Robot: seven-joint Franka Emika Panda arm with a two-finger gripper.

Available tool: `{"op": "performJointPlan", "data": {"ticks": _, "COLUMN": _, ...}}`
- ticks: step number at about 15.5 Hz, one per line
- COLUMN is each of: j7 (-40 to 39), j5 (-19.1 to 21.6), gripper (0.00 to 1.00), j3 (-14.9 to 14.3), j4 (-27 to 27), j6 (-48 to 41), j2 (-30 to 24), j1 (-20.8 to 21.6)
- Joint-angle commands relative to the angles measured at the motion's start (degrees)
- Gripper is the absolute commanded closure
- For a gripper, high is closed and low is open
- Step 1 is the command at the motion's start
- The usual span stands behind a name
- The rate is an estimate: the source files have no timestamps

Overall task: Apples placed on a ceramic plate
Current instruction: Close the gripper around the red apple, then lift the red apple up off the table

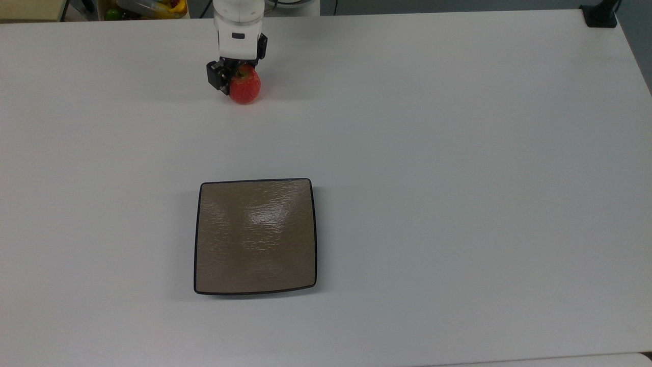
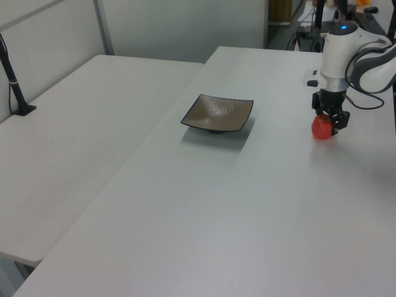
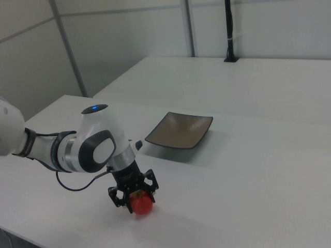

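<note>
The end effector [image 1: 235, 76] sat low over the apple [image 1: 245, 87], its two fingers drawn in against opposite sides of the fruit, which appeared to rest on the bench [image 1: 458, 153]. In the right view the fingers [image 3: 150, 187] bracketed the apple at about its widest part. The plate [image 1: 255, 236] lay bare, well apart from the apple, toward the top view's bottom.

The main risk was the grip itself. A round, smooth fruit could squirt downward out of the fingers on lifting, then roll across the bench. A grip that was not centred could also let the apple twist and slip during the carry. At the plate, a release from too high could make the apple bounce or roll off the glossy, shallow surface.
</note>
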Motion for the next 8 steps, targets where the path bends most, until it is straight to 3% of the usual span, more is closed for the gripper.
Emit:
{"op": "performJointPlan", "data": {"ticks": 1, "j7": 1.13, "j5": -0.97, "gripper": 0.8, "j3": -0.17, "j4": -0.2, "j6": 0.01, "j2": -0.64, "j1": -0.32}}
{"op": "performJointPlan", "data": {"ticks": 5, "j7": 4.82, "j5": -0.19, "gripper": 0.8, "j3": -0.17, "j4": 5.76, "j6": -7.62, "j2": -1.96, "j1": 0.29}}
{"op": "performJointPlan", "data": {"ticks": 8, "j7": 7.02, "j5": 1.13, "gripper": 0.8, "j3": -0.08, "j4": 14.62, "j6": -17.54, "j2": -1.7, "j1": 0.56}}
